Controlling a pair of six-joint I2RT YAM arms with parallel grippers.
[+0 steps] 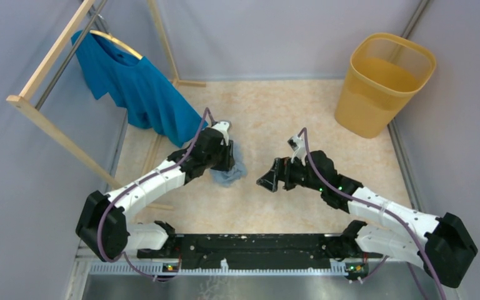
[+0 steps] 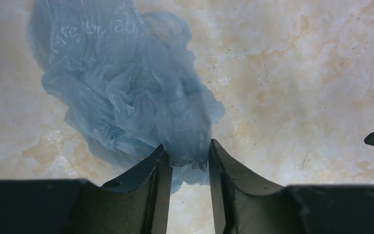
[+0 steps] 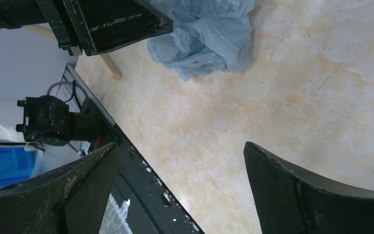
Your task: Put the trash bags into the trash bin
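Note:
The trash bag (image 1: 231, 170) is a crumpled, pale grey-blue film wad on the marbled table, left of centre. My left gripper (image 1: 225, 164) is over it. In the left wrist view the fingers (image 2: 153, 168) are closing on a fold of the bag (image 2: 126, 83), and the rest spreads on the table ahead. My right gripper (image 1: 266, 182) hangs open and empty a little to the bag's right, pointing at it. The right wrist view shows the bag (image 3: 204, 39) ahead of its wide-apart fingers (image 3: 292, 190). The yellow-orange trash bin (image 1: 357, 106) stands upright at the far right corner.
A bright blue T-shirt (image 1: 137, 87) hangs from a wooden rack (image 1: 44, 119) at the far left, just behind my left arm. Grey walls close in the table on the left, back and right. The black base rail (image 1: 250, 247) runs along the near edge.

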